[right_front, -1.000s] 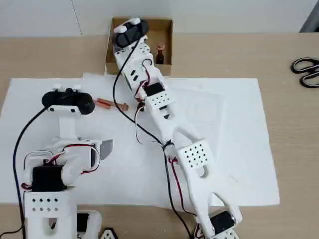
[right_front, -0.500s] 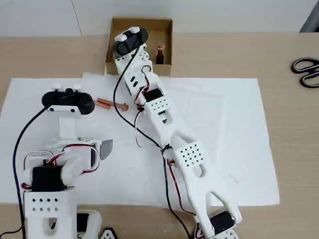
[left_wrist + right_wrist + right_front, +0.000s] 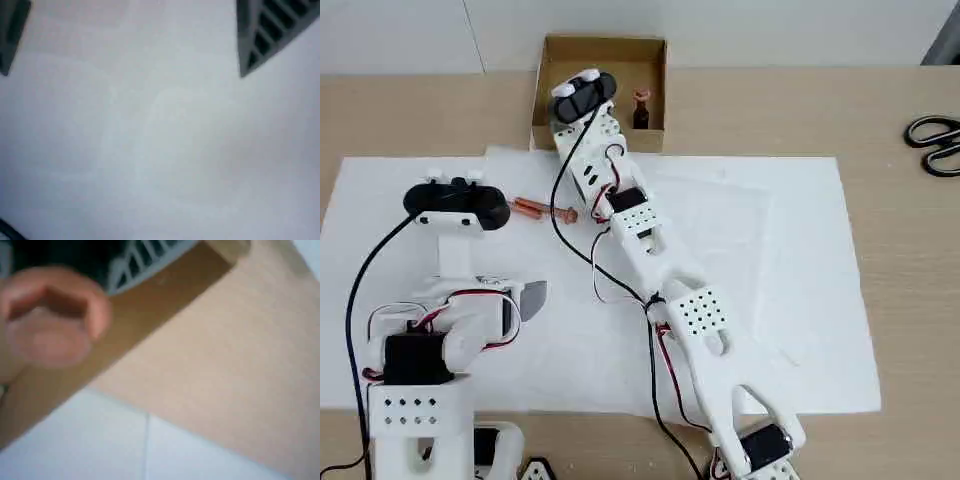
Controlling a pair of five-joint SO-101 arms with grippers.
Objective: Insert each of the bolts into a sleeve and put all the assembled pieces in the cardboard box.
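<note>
Clamping a copper piece (image 3: 47, 322), our right gripper (image 3: 582, 100) hangs over the cardboard box (image 3: 605, 42) to drop it; left gripper (image 3: 135, 35) waits, fingers (image 3: 270, 30) splayed.

light tan wooden table top (image 3: 880, 110), level, running the full width of the high view. large white paper sheet (image 3: 800, 260) laid flat across its middle, with faint edges of an overlapping sheet on it. plain white wall panel (image 3: 740, 25) behind the far edge, with thin seams. black-handled metal scissors (image 3: 933, 143) lie on the bare wood, off the sheet. lighting even, shadows soft.
</note>
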